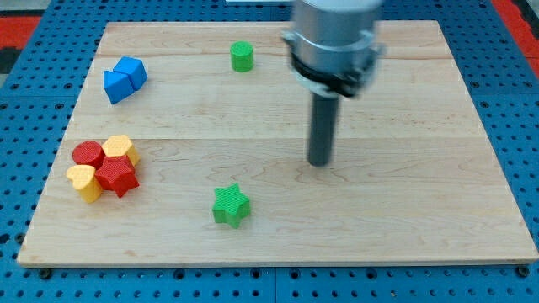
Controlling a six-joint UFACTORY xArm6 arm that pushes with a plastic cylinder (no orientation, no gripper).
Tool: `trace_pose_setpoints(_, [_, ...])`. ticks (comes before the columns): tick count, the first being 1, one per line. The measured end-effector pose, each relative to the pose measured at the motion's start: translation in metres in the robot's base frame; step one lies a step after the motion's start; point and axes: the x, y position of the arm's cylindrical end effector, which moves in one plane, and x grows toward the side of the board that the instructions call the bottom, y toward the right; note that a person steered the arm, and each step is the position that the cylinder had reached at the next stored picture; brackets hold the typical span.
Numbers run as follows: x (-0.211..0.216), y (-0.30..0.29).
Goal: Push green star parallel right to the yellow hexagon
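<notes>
Near the surface bottom edge: green star, alone, well apart from all else. Up and toward the view's right of the star: my tip, clear of contact, no block touching. No claw on this rig, only a bare rod, so nothing held. Far toward the view's left of the star: yellow hexagon, packed against a red cylinder, red star and yellow heart. Probably needs a swing round beneath the star, then a push upward. Arm's upper part cut off; hexagon's shape hard to confirm.

Star lower-left of my tip
</notes>
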Motion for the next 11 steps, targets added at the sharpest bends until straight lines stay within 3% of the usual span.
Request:
trace_pose_setpoints(1, [0.093, -0.025])
trace_pose_setpoints(2, [0.106, -0.07])
trace_pose_setpoints(3, [0.035, -0.089])
trace_pose_setpoints(4, [0.065, -0.061])
trace_pose_setpoints(5, [0.082, -0.101])
trace_pose_setpoints(6, [0.078, -0.195])
trace_pose_setpoints(7, [0.037, -0.18])
trace_pose_setpoints(9, [0.098, -0.164])
trace_pose_setpoints(10, [0.058, -0.112])
trace_pose_setpoints(11, [-0.013, -0.082])
